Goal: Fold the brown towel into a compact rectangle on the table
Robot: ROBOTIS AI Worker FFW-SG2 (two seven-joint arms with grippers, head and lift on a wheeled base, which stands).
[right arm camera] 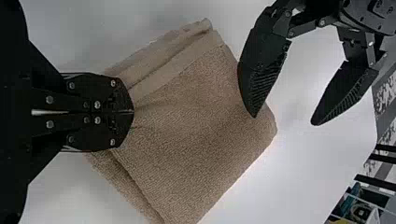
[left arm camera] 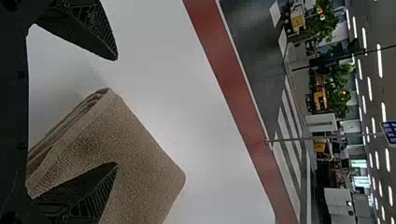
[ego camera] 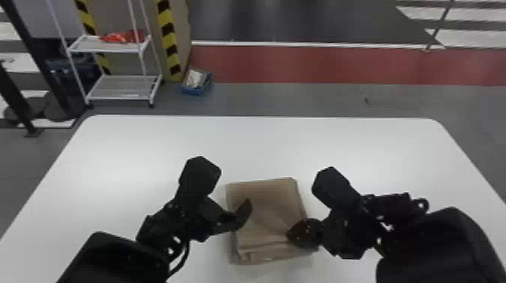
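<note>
We see the brown towel [ego camera: 269, 201] folded into a thick, nearly rectangular pad at the lower centre of the head view, on the white table [ego camera: 263, 146]. Its stacked layers show along the pad's bottom edge there.

Our right gripper [ego camera: 293, 234] is at the pad's lower right. In the right wrist view its two fingers are together, pinching the cloth, with creases running out from the tips. Our left gripper [ego camera: 240, 216] is at the pad's left side in the head view. Its fingers stand wide apart with nothing between them: in the left wrist view, the lower finger [left arm camera: 93, 191] overlaps the towel and the upper one lies over bare tabletop. We cannot tell whether the lower finger touches the cloth.

At the upper left of the head view we see a white wire-frame shelf rack [ego camera: 118, 88] bearing a red package [ego camera: 122, 37], with a blue bin [ego camera: 194, 90] on the floor just beside the rack.
</note>
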